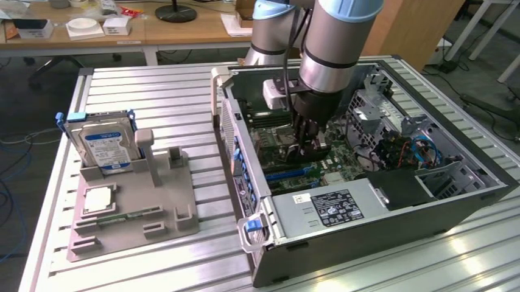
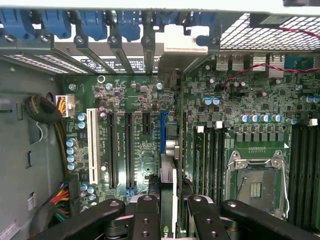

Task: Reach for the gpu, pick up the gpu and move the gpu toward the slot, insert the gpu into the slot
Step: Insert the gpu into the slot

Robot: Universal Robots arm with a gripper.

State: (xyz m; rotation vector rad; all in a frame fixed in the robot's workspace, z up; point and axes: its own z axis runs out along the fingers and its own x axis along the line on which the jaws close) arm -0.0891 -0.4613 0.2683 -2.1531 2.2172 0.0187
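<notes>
- The pincer (image 1: 313, 145) hangs inside the open computer case (image 1: 455, 201), low over the motherboard (image 1: 281, 152).
- In the wrist view the pincer (image 2: 167, 210) is clamped on the gpu (image 2: 168, 192), held edge-on between its fingers (image 2: 145, 215) so that only a thin upright card edge appears.
- The gpu stands just above the blue expansion slot (image 2: 163, 132) and roughly in line with it; whether its contacts already touch the slot cannot be told.
- Black slots (image 2: 127, 150) and a white slot (image 2: 91, 145) lie parallel beside the blue one.
- Handling judgement: the card is stiff, light and fragile, with exposed components and a contact edge that should stay square to the slot.
- Grip judgement: hold the upper edge near mid-length, clear of fan and contacts, as the pincer appears to do.
- On the counter (image 1: 162, 91), a grey fixture (image 1: 134, 210) carries a hard drive (image 1: 104, 146), well apart from the case.
</notes>
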